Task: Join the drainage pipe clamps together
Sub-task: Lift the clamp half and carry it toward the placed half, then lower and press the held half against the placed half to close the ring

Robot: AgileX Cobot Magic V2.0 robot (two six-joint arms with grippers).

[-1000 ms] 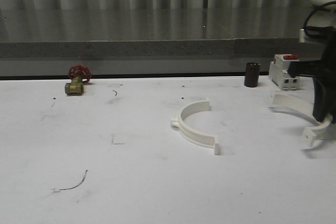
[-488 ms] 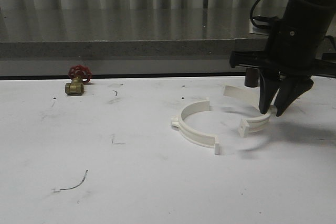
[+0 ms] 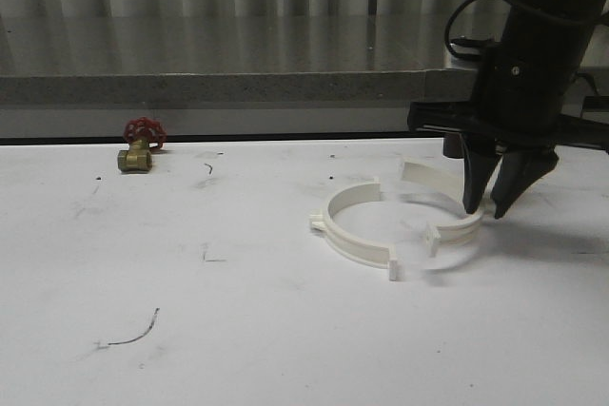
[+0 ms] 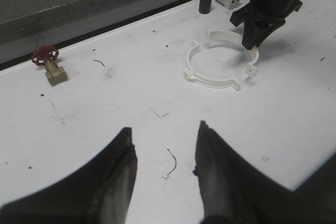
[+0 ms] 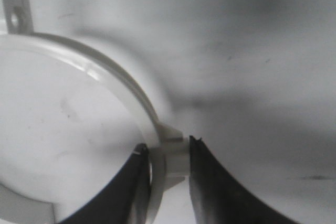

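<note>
While right jaws pinch right clamp half, it sits nearer left clamp half than before.

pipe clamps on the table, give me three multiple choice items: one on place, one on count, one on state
1. The brass valve with the red handwheel sits
A. far left, near the table's back edge
B. inside the ring
C. beside the right gripper

2. White clamp halves on the table:
A. one
B. two
C. four

3. The right gripper is
A. open above bare table
B. shut on the right clamp half
C. holding the valve

A, it stands alone at the left; B, the left clamp half faces the held one; B, jaws pinch its band in the wrist view.
</note>
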